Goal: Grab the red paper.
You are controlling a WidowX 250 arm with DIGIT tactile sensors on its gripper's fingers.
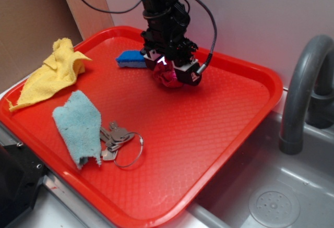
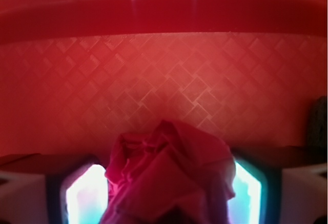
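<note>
Crumpled red paper fills the bottom of the wrist view, sitting between the two glowing fingers, which press close on either side of the wad; whether they have clamped fully or only bracket it I cannot tell. It lies on the floor of the red tray, toward the far rim. To do this step well, I judge the fingers should squeeze until the ruffles compress, since such a light, springy wad could slip out of a loose hold, and then lift straight up so the paper does not drag on the textured tray. From the outside view the gripper hangs low over the paper, hiding most of it, and only this view shows the neighbours: a blue sponge just beside it, a yellow cloth, a pale blue cloth with keys, and a grey tap beyond the tray. The wrist view alone shows how the paper sits inside the fingers.
</note>
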